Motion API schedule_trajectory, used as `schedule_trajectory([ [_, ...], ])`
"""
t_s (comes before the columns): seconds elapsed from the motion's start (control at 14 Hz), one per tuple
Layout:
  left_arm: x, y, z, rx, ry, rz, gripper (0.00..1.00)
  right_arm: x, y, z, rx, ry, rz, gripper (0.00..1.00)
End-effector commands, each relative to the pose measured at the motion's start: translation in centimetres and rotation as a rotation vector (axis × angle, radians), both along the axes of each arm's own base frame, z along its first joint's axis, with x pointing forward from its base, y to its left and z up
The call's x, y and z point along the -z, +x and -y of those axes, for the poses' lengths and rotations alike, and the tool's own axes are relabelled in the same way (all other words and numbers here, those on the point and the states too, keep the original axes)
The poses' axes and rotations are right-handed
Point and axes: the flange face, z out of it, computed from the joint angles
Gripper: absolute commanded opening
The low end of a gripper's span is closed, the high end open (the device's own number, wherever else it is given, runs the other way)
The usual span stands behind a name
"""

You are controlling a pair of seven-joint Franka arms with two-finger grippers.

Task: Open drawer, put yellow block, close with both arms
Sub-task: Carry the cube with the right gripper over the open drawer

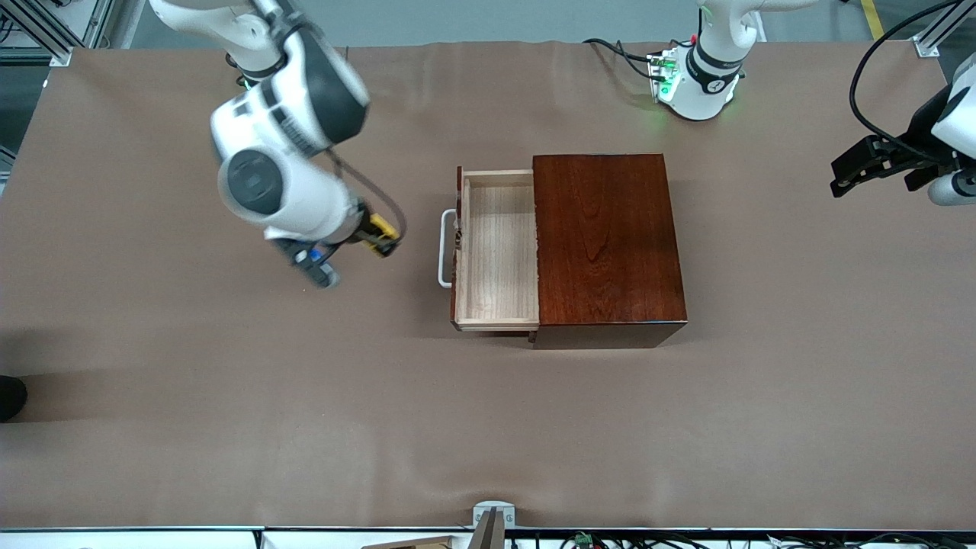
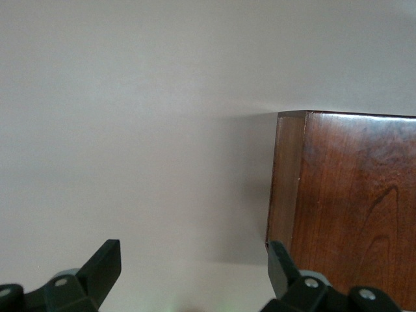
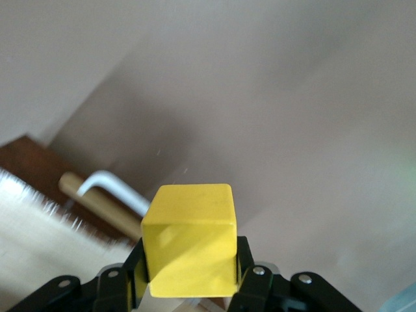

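Two arms show from the front: our right gripper [image 1: 381, 238] hangs over the table [image 1: 152, 427] before the open drawer [image 1: 497, 259]. Left wrist view: left gripper [image 2: 195, 273] waits, spread, beside the box [image 2: 351, 214]. Right wrist view: it clasps the yellow block [image 3: 190, 239], ready for dropping in.

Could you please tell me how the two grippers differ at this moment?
The right gripper is shut on the yellow block; the left gripper is open and empty. The right hangs over the table beside the drawer's handle; the left waits beside the box. Both are black.
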Motion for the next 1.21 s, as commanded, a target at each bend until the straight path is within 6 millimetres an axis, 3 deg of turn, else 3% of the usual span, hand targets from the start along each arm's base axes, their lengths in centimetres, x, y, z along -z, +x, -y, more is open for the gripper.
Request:
schedule_trajectory([
  [0.0, -0.3, -0.7, -0.1, 0.018, -0.005, 0.000, 1.00, -0.4, -0.7, -3.5, 0.119, 0.026, 0.000, 0.00],
  [0.36, -0.1, -0.5, -0.5, 0.012, 0.001, -0.001, 1.00, 3.0, -2.4, -9.7, 0.400, -0.004, 0.011, 0.00],
  [0.71, 0.0, -0.3, -0.8, 0.006, 0.005, 0.008, 1.00, 4.5, -2.3, -11.1, 0.594, -0.031, -0.010, 0.00],
  [1.14, 0.0, -0.2, -0.8, 0.006, 0.004, 0.010, 1.00, 7.0, -3.3, -14.4, 0.658, 0.010, 0.016, 0.00],
])
